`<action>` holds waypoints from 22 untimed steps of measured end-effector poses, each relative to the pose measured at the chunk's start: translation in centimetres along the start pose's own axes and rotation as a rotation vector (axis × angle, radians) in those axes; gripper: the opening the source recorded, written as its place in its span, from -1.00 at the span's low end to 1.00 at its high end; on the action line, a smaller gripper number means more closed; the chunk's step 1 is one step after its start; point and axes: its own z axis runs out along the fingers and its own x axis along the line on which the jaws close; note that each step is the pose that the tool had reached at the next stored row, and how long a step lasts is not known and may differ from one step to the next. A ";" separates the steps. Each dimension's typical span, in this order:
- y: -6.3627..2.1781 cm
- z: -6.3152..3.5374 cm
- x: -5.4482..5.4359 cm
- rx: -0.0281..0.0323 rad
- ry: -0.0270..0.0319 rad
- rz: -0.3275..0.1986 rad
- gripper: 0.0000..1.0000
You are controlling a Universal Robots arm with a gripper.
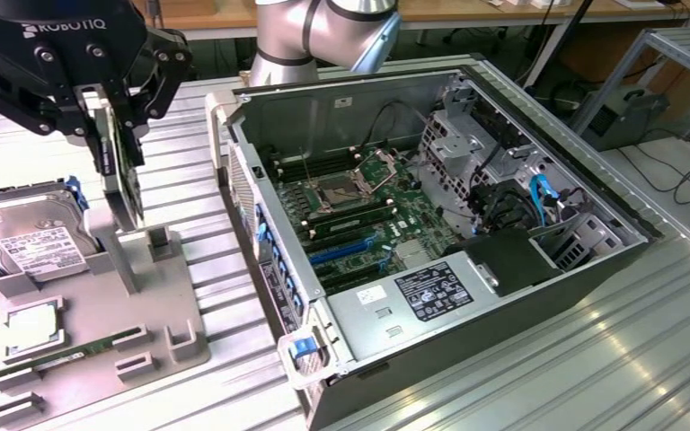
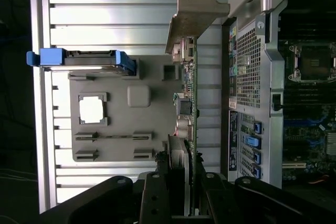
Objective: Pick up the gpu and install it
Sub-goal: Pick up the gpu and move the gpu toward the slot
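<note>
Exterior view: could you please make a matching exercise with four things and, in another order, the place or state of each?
1 gpu
2 hard drive
3 memory stick
4 computer case

a green, lying in the grey holder
b open, motherboard showing
c clamped edge-on in the gripper
d white label facing up

Pairs: 1-c, 2-d, 3-a, 4-b
</note>
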 end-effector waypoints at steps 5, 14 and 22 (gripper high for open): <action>0.00 0.01 -0.4 0.0000 0.0001 0.000 -0.45; 0.01 0.03 -1.2 0.0000 0.0000 0.000 -0.45; 0.01 0.06 -2.0 0.0000 0.0000 0.000 -0.45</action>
